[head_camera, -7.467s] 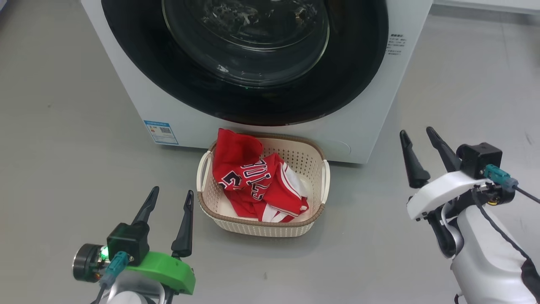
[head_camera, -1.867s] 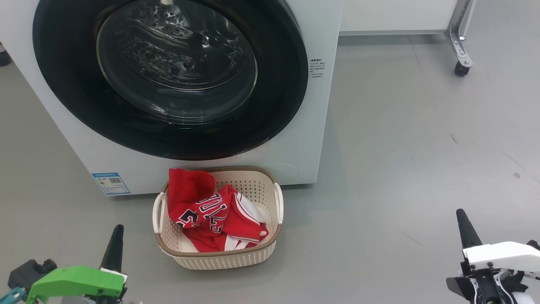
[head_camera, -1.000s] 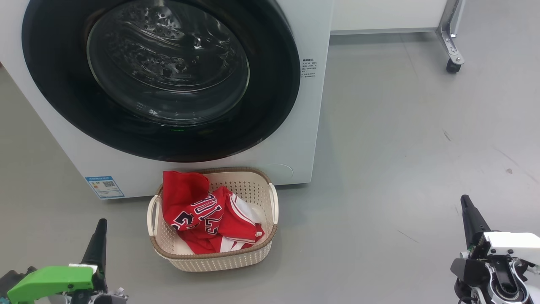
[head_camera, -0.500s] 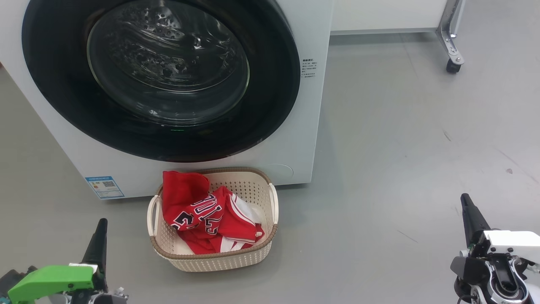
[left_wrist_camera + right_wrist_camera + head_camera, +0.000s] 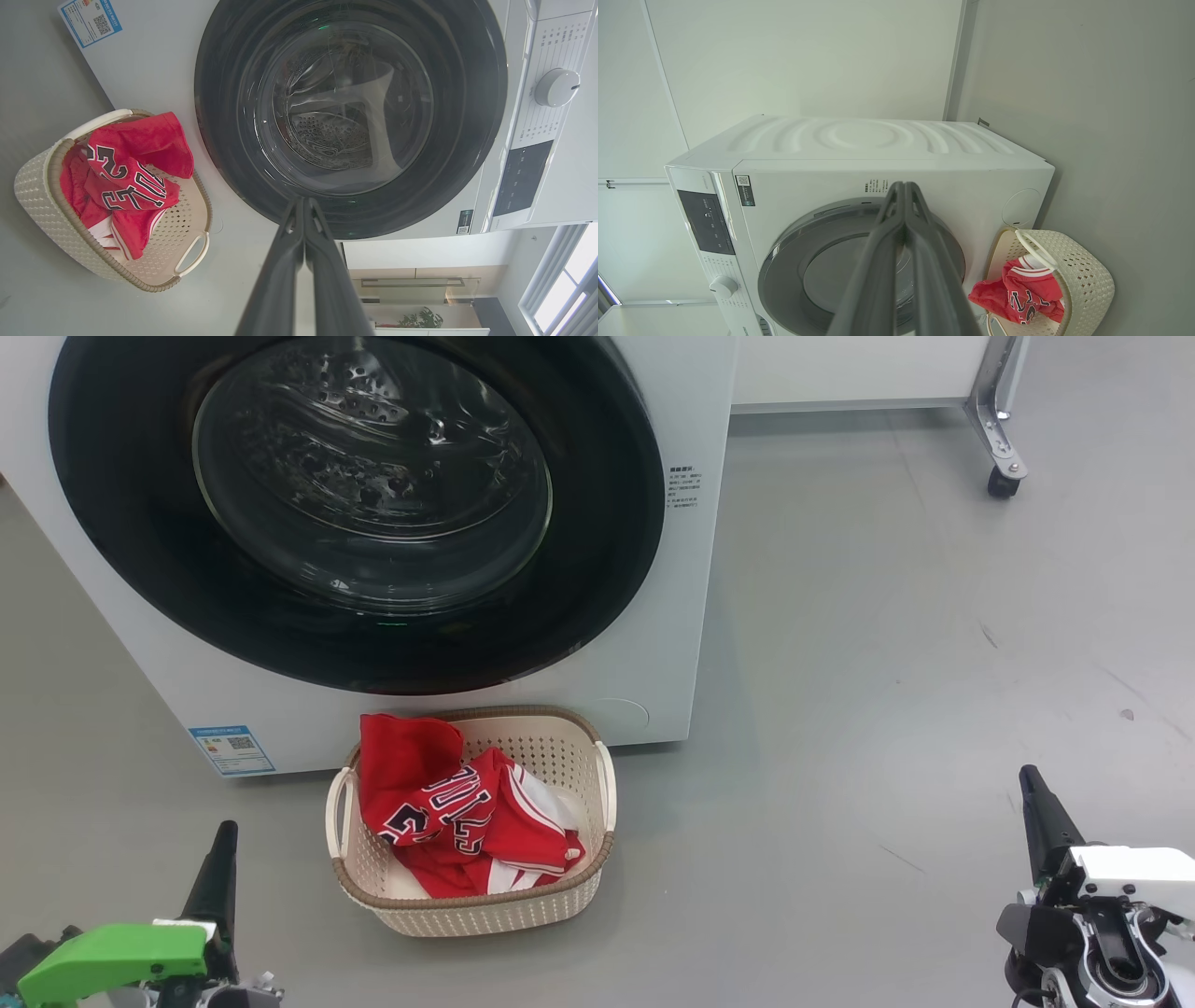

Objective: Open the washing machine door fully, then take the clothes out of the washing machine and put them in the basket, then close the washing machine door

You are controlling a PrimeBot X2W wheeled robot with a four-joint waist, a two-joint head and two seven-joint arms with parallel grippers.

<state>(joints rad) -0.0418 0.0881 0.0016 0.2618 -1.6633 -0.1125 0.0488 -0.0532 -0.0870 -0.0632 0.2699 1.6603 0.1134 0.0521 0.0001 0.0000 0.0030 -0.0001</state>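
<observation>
The washing machine (image 5: 686,644) stands at the upper left with its door (image 5: 607,569) flat against the front, steel drum showing through the glass. On the floor before it sits the cream basket (image 5: 485,915) with the red clothes (image 5: 448,803) piled inside. My left gripper (image 5: 222,849) is low at the left, shut and empty, short of the basket. My right gripper (image 5: 1036,803) is low at the right, shut and empty, far from the machine. In the left wrist view the shut gripper (image 5: 303,205) points at the door (image 5: 224,140). The right wrist view shows its shut gripper (image 5: 903,191) before the door (image 5: 784,275).
A blue label (image 5: 231,749) is stuck low on the machine's front. A metal leg on a caster (image 5: 1004,481) stands at the back right under a white panel. Grey floor spreads to the right of the machine. The control knob (image 5: 556,87) sits beside the door.
Nothing has moved in the last second. Since the earliest frame both grippers have gone from open to shut, and the head camera has shifted.
</observation>
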